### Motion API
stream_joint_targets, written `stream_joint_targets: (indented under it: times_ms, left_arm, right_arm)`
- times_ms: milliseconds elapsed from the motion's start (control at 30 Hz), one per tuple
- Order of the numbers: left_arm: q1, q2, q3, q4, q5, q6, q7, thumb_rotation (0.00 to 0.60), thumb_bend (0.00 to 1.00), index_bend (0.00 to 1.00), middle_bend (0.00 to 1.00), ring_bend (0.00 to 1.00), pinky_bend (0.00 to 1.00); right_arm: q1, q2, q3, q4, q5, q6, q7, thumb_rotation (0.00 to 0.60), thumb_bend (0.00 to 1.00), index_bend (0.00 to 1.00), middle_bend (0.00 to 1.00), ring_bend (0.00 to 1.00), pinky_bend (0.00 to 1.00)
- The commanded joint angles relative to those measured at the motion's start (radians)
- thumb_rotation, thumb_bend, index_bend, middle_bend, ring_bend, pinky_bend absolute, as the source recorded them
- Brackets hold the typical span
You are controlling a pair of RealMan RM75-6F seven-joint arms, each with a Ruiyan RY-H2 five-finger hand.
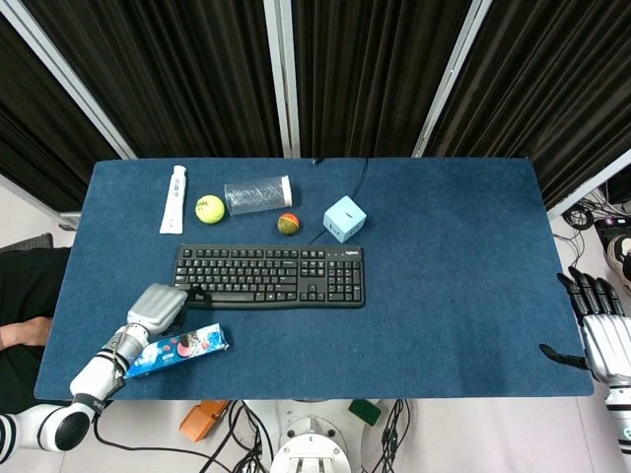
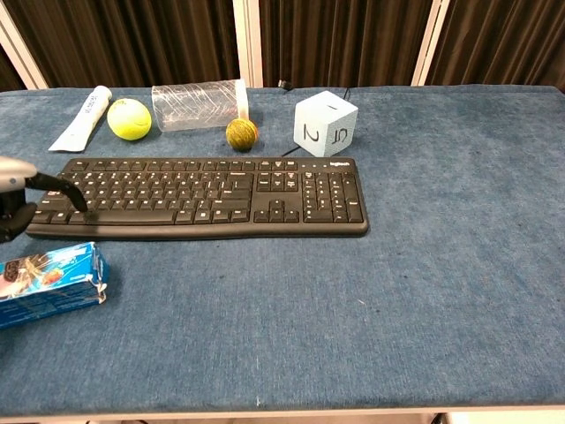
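1. Left hand (image 1: 158,306) hovers low at the near-left of the table (image 1: 454,256), a finger (image 2: 62,187) poking onto the keyboard (image 1: 269,276) corner, holding nothing.
2. Cookie pack (image 1: 177,350) lies just beside it, long axis left-right.
3. Keyboard runs left-right, mid-table.
4. Right hand (image 1: 598,330) sits off the right edge, fingers spread, empty.
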Motion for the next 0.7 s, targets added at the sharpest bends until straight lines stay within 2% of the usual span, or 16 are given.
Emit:
stream_joint_targets:
  times_ms: [33, 100, 167, 200, 267, 333, 400, 467, 567, 700]
  left_arm:
    - [0.034, 0.035, -0.014, -0.032, 0.047, 0.09, -0.029, 0.6, 0.76, 0.24, 0.95, 0.98, 1.0]
    - [0.073, 0.049, -0.02, -0.04, 0.091, 0.182, -0.051, 0.6, 0.67, 0.24, 0.89, 0.93, 0.97]
    - [0.115, 0.055, -0.023, -0.041, 0.127, 0.271, -0.069, 0.6, 0.58, 0.23, 0.78, 0.81, 0.9]
    - [0.144, 0.056, -0.023, -0.039, 0.146, 0.329, -0.083, 0.6, 0.53, 0.22, 0.71, 0.73, 0.84]
    - [0.19, 0.052, -0.023, -0.029, 0.166, 0.41, -0.101, 0.6, 0.42, 0.2, 0.56, 0.58, 0.66]
    - [0.24, 0.045, -0.018, -0.01, 0.182, 0.49, -0.119, 0.6, 0.27, 0.17, 0.4, 0.4, 0.43]
    - [0.286, 0.034, -0.012, 0.014, 0.196, 0.557, -0.139, 0.6, 0.15, 0.14, 0.28, 0.27, 0.26]
    - [0.322, 0.026, -0.002, 0.033, 0.209, 0.597, -0.163, 0.6, 0.1, 0.11, 0.21, 0.18, 0.13]
    - [0.377, 0.012, 0.016, 0.064, 0.239, 0.657, -0.206, 0.599, 0.07, 0.09, 0.14, 0.09, 0.06]
    - [0.446, -0.001, 0.043, 0.096, 0.275, 0.725, -0.238, 0.6, 0.07, 0.09, 0.12, 0.07, 0.05]
  right_arm:
    - [-0.001, 0.002, 0.0, -0.001, 0.0, 0.002, 0.001, 0.6, 0.08, 0.0, 0.0, 0.0, 0.0]
    - [-0.003, 0.002, 0.0, 0.001, 0.002, 0.004, 0.005, 0.6, 0.08, 0.0, 0.0, 0.0, 0.0]
    - [-0.005, 0.002, 0.0, 0.004, 0.003, 0.005, 0.009, 0.6, 0.08, 0.0, 0.0, 0.0, 0.0]
    - [-0.005, 0.002, -0.001, 0.006, 0.004, 0.004, 0.013, 0.6, 0.08, 0.0, 0.0, 0.0, 0.0]
    - [-0.006, -0.001, -0.001, 0.012, 0.004, 0.003, 0.019, 0.6, 0.08, 0.0, 0.0, 0.0, 0.0]
    - [-0.006, -0.002, -0.001, 0.017, 0.003, 0.003, 0.025, 0.6, 0.08, 0.0, 0.0, 0.0, 0.0]
    - [-0.005, -0.004, -0.001, 0.021, 0.002, 0.004, 0.029, 0.6, 0.08, 0.0, 0.0, 0.0, 0.0]
    - [-0.004, -0.005, 0.0, 0.023, 0.0, 0.005, 0.03, 0.6, 0.08, 0.0, 0.0, 0.0, 0.0]
    - [-0.001, -0.007, 0.0, 0.024, -0.005, 0.003, 0.03, 0.6, 0.08, 0.0, 0.0, 0.0, 0.0]
    - [0.002, -0.007, 0.0, 0.019, -0.012, 0.005, 0.023, 0.6, 0.08, 0.0, 0.0, 0.0, 0.0]
